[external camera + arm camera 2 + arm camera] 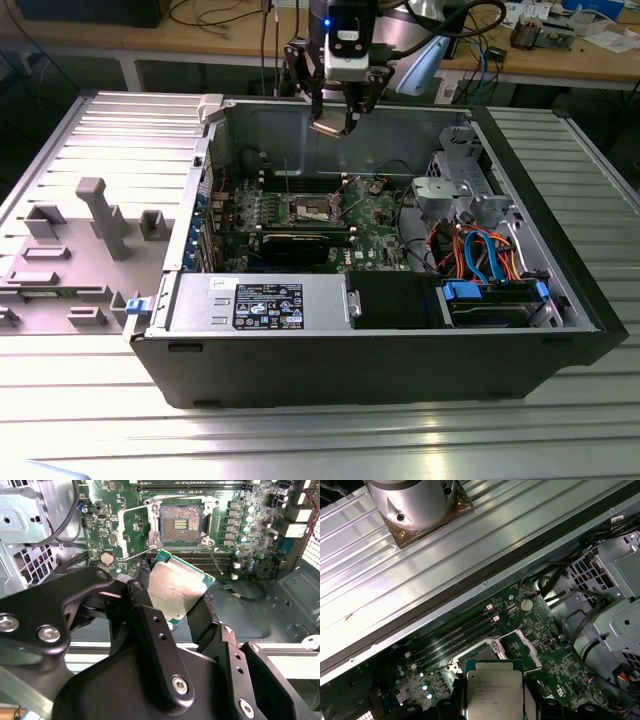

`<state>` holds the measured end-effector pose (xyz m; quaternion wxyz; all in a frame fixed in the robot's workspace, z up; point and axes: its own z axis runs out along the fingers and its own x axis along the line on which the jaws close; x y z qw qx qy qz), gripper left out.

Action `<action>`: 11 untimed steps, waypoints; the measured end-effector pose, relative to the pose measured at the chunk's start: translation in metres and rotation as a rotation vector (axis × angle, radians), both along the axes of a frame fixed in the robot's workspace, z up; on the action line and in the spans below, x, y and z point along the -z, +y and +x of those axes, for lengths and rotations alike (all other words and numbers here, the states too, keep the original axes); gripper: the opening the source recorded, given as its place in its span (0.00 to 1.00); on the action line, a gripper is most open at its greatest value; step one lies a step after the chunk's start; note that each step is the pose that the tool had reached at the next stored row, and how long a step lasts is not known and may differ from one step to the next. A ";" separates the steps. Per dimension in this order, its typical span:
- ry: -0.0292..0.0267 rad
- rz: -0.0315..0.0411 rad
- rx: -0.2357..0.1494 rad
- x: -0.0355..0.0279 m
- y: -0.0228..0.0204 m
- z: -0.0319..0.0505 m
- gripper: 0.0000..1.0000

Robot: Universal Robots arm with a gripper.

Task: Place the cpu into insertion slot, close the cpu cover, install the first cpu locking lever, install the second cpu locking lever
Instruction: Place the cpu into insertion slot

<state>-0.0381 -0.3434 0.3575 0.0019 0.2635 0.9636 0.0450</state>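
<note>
Ribbed metal worktop point(300, 440), with an open computer case point(380, 360) laid flat on it and a green motherboard point(375, 235) exposed inside.

The end effector point(335, 120) is seen above the case's far wall in the exterior view, well clear of the board. It is clamped on the cpu point(328, 127), with black fingers point(142, 600) pressed against two opposite edges.

The cpu is a small flat square. A silver-grey metal face with a thin green border is seen in both wrist views point(175, 587) point(494, 692). Lines of print are visible on the metal in the first wrist view. The chip is held tilted, not level with the board, and is not seated.

The insertion slot point(181, 525) lies bare on the board below and apart from the chip. Its dark contact field is visible inside a silver rim. The cpu cover point(135, 553), a thin silver frame, is swung open and sits just beside the slot, with green board visible through its window.
</note>
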 end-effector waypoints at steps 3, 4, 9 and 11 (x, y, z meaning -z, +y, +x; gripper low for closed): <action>0.0000 0.0001 0.006 0.0001 0.0000 -0.0001 0.55; 0.0000 0.0000 0.007 0.0001 0.0000 -0.0002 0.55; 0.0000 0.0001 0.008 0.0001 0.0000 -0.0002 0.55; 0.0000 0.0001 0.008 0.0001 0.0000 -0.0002 0.55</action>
